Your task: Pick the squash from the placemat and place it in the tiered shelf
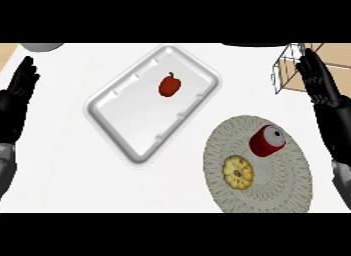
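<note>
A small yellow squash (238, 172) lies on the round woven placemat (281, 187) at the lower right, beside a red can (267, 140) standing upright on the same mat. The wire tiered shelf (290, 70) with wooden boards stands at the upper right edge. My right hand (316, 75) is raised with straight fingers right in front of the shelf, well above and to the right of the squash, holding nothing. My left hand (17, 87) rests open at the left edge, fingers up.
A white tray (126, 125) sits tilted in the middle of the counter with a red bell pepper (170, 85) in it. A grey round object (42, 46) shows at the top left edge. Wooden floor shows at the top left corner.
</note>
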`<state>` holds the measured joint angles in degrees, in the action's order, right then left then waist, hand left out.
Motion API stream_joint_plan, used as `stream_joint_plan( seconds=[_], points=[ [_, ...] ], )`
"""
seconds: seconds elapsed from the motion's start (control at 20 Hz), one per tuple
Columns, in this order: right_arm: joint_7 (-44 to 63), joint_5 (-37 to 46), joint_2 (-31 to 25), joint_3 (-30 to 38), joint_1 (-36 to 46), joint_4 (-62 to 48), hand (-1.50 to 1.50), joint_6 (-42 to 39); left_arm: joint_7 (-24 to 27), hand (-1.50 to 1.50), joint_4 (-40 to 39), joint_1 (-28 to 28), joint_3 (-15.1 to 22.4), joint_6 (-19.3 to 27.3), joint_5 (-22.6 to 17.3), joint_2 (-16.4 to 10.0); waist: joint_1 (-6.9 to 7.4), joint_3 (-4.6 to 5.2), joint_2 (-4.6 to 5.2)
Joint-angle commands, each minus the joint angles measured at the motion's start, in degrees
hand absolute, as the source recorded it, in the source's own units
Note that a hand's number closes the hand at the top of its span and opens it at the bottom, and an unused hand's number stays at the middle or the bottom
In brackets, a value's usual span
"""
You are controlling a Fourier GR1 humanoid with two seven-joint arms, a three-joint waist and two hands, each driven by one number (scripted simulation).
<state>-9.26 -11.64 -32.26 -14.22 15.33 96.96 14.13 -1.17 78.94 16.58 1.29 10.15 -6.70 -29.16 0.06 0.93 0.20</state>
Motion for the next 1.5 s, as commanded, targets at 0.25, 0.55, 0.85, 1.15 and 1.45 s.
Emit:
stream_joint_plan(
  seconds=[0.25,0.55,0.85,1.15,1.45],
  points=[
    [-0.04,9.51,-16.16,1.94,3.32,7.49,1.5,-8.04,-8.35,0.0,-6.41,-11.57,1.51,-1.69,-7.27,9.15,-0.56,-0.71,-0.6],
    [5.93,12.54,-18.6,5.54,-5.3,0.34,-1.5,-7.66,-8.87,0.0,-4.45,-16.46,2.55,-5.59,-10.07,11.56,-0.22,-0.93,-0.33],
    [1.51,13.02,-23.62,3.77,-10.35,5.95,-1.5,-17.47,-14.08,0.0,0.74,-15.61,4.74,0.04,-7.08,13.94,-0.38,-0.96,-0.48],
    [16.0,11.0,-30.02,3.51,-14.01,25.07,-1.5,-23.84,-12.12,0.0,-4.56,-15.29,1.82,-4.11,-9.3,12.6,-1.7,-0.81,-0.62],
    [40.19,19.0,-28.81,-5.74,-11.68,39.9,-1.5,-23.51,-13.14,0.0,-2.32,-14.64,1.13,-4.57,-8.82,11.16,-0.39,-0.76,-0.47]
  ],
)
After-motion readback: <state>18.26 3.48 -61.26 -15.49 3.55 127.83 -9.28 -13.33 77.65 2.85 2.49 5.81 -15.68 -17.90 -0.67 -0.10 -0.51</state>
